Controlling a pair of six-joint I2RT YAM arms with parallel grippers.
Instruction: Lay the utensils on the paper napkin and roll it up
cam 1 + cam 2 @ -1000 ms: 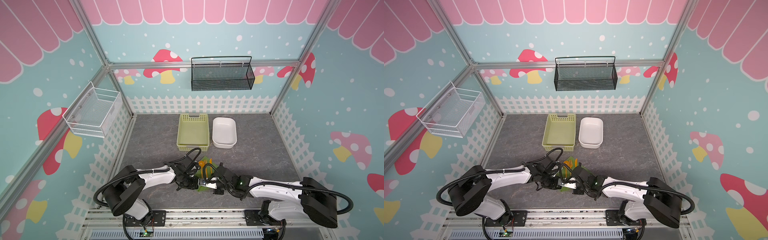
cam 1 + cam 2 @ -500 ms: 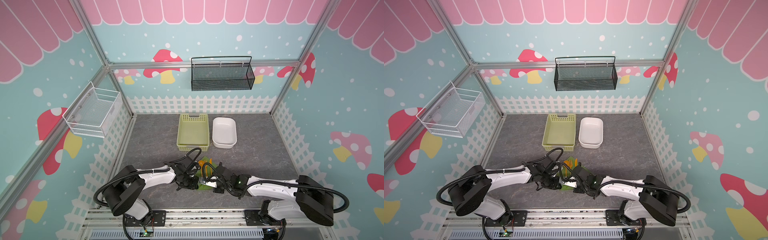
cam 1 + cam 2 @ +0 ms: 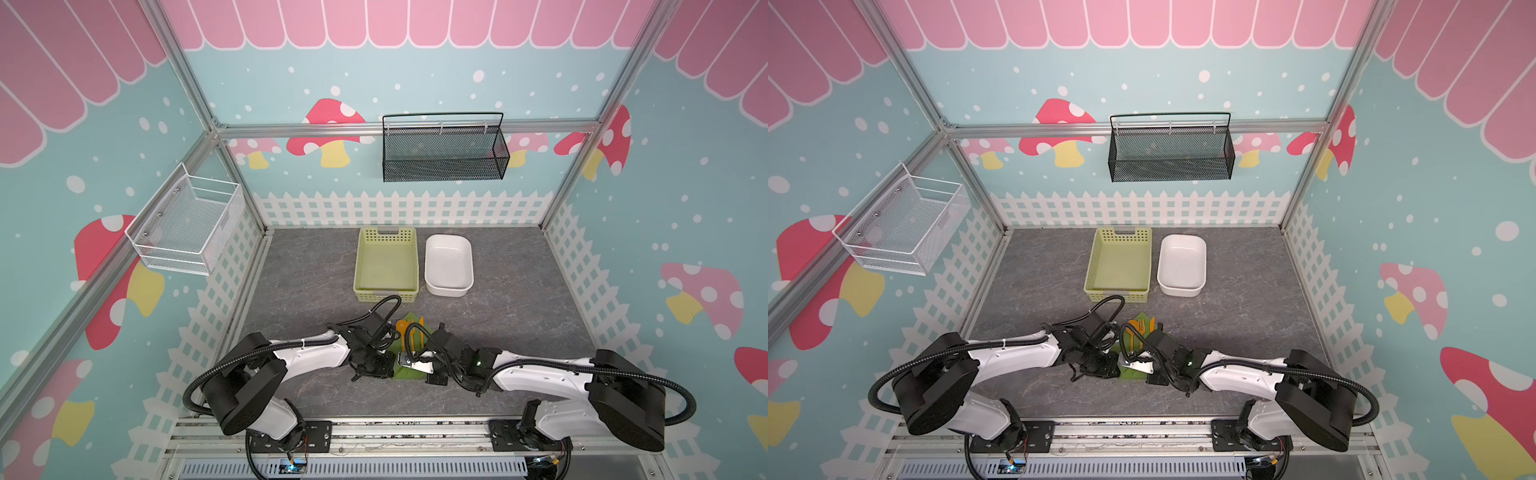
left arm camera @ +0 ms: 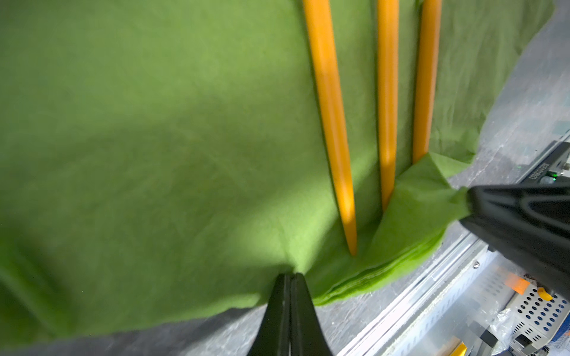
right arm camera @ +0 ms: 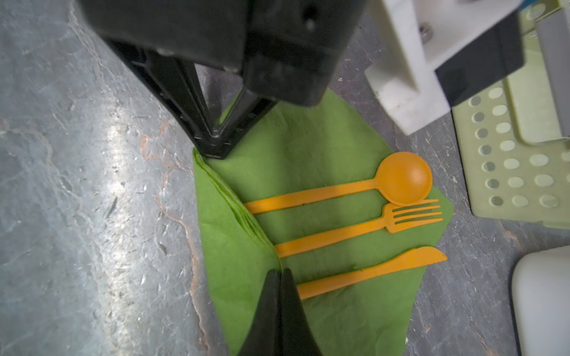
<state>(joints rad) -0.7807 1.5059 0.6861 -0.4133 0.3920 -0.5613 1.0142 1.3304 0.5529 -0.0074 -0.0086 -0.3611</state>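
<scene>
- Nearly centred along the near edge of the grey tabletop, a green paper napkin lies corner-on. It sits just on the near side of a pale yellow-green basket and a white dish, which stand side by side with the dish on the right.
- Three orange utensils rest on it side by side, heads pointing far: spoon left, fork middle, knife right.
- The napkin's near corner is folded over toward the far side. The fork and knife handle ends slip beneath the layered fold, and the spoon's handle reaches its crease.
- The left gripper, reaching in from the left, has its jaws pressed together on the left end of that fold, where the paper puckers at the tips.
- The right gripper, reaching in from the right, has its jaws likewise pressed together on the fold's right end, just beside the knife handle. The left wrist view shows the paper drawn to a point at its tip.
- In both top views the two arms meet over the napkin and hide most of it, leaving only the utensil heads and slivers of green in sight.
</scene>
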